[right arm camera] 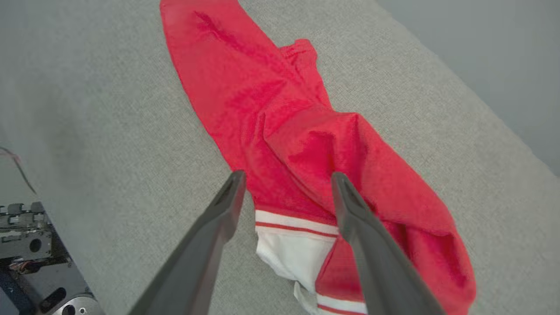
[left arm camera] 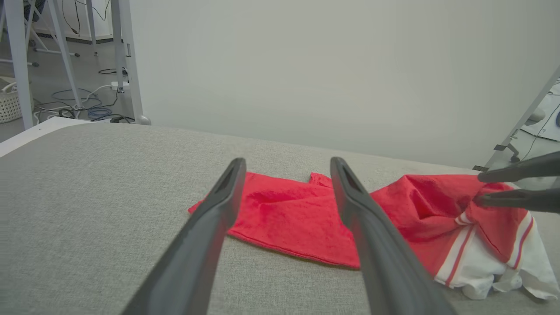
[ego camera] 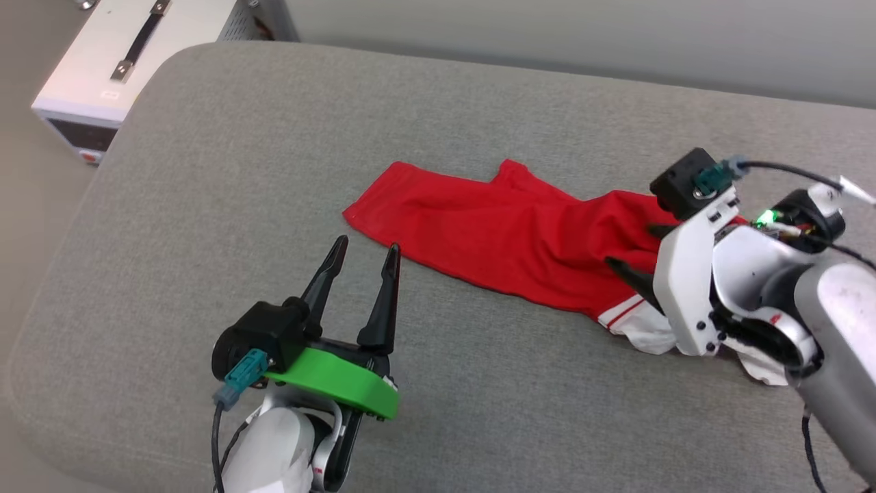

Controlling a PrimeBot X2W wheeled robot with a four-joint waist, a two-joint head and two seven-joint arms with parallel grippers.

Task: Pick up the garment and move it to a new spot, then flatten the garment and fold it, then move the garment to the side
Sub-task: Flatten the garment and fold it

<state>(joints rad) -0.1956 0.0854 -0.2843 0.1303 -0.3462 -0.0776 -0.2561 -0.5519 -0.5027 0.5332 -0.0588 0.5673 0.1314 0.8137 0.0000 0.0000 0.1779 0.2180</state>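
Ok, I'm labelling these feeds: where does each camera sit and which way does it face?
Head view: on the robot's head, looking down at the grey cushion and garment; left gripper lower left, right gripper at right.
Left wrist view: low over the cushion, facing garment and wall along the open left gripper; right gripper enters at right.
Right wrist view: above the garment, looking down along the open right gripper.
Shared: head and left wrist views both show both grippers and the garment.
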